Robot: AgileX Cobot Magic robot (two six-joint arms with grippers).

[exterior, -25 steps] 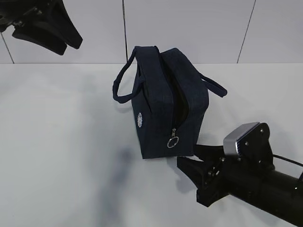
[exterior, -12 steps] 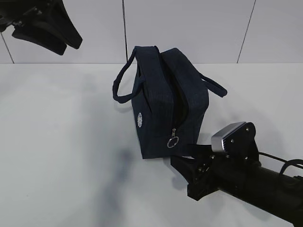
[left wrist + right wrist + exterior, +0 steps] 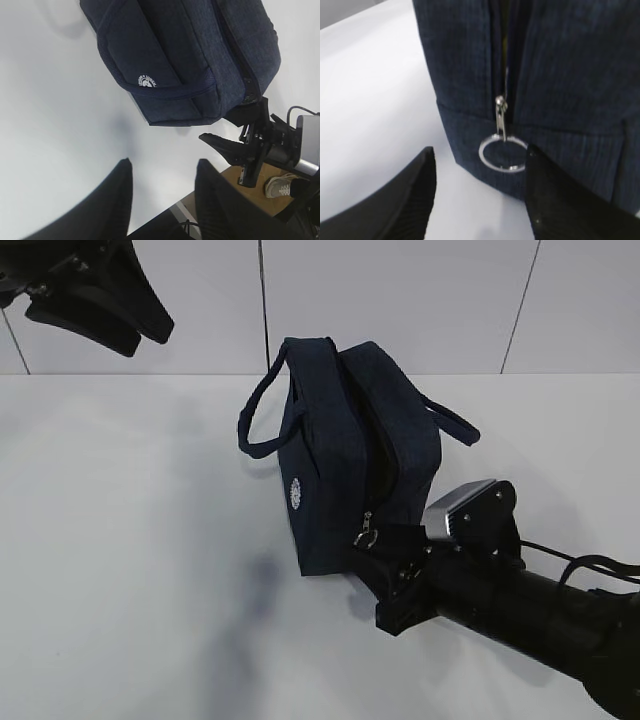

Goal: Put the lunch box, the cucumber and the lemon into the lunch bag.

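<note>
bare white table [image 3: 120, 570] left of the bag [image 3: 340, 460], wide passage there, right gripper [image 3: 385, 575] crowding bag's near end at the ring pull [image 3: 503, 154], loop handles [image 3: 262, 410] jutting both sides, wall [image 3: 400, 300] close behind

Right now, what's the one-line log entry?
bag: upright, unzipped | right gripper: open at ring pull | left gripper: open, raised, empty

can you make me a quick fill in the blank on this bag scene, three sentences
1. The right gripper has open jaws on either side of the zipper's metal ____.
2. The lunch bag stands on a ____ table.
3. The round logo on the bag's side is ____.

Missing words: ring; white; white
</note>
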